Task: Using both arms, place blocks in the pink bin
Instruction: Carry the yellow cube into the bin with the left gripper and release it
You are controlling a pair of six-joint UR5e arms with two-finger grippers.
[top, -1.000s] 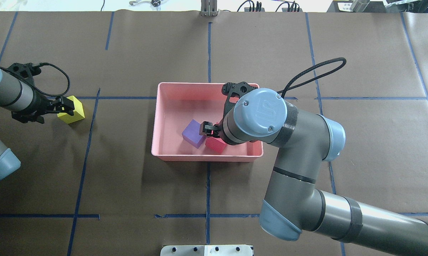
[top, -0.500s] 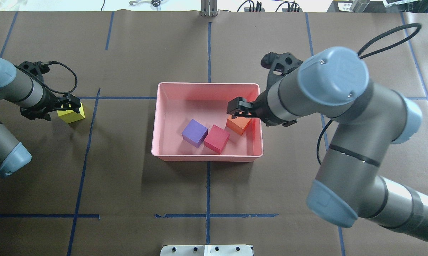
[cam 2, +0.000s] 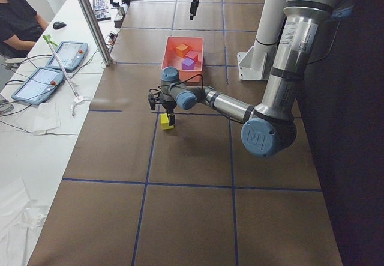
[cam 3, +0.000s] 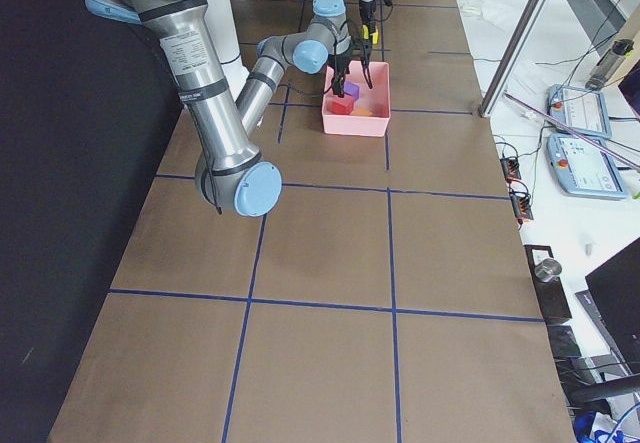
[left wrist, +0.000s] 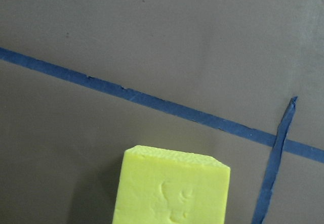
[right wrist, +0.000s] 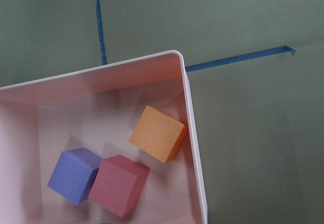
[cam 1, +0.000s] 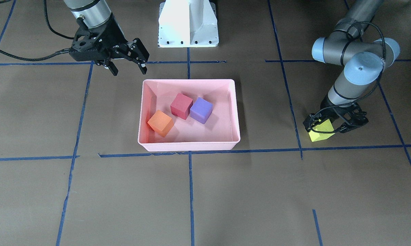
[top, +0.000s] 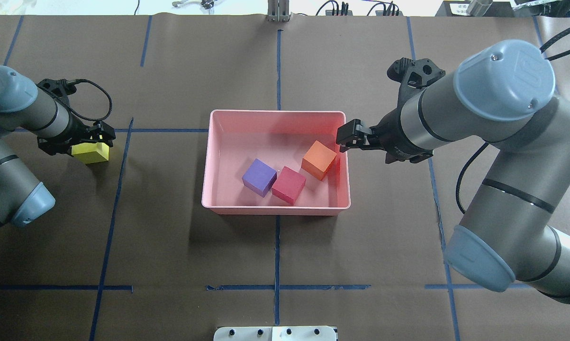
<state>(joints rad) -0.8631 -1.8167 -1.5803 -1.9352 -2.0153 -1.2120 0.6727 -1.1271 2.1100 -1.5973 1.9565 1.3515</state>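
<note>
The pink bin (top: pixel 275 112) sits mid-table and holds the purple block (top: pixel 259 177), the red block (top: pixel 288 184) and the orange block (top: pixel 319 159). The right wrist view shows all three: orange (right wrist: pixel 157 133), red (right wrist: pixel 120 184) and purple (right wrist: pixel 75 176). My right gripper (top: pixel 348 141) is open and empty, raised above the bin's right rim; it also shows in the front view (cam 1: pixel 126 66). The yellow-green block (top: pixel 91 153) lies on the table at far left. My left gripper (top: pixel 93 141) is low over it, open, a finger on each side (cam 1: pixel 323 125). The left wrist view shows the block (left wrist: pixel 172 191) close.
Blue tape lines (top: pixel 119 170) cross the brown paper table. The white robot base (cam 1: pixel 188 24) stands on the near side of the bin. Teach pendants (cam 2: pixel 54 68) and an operator (cam 2: pixel 18 20) are beyond the far table edge.
My right gripper has left the orange block in the bin and drawn back right, past the rim. My left gripper has come lower over the yellow-green block.
</note>
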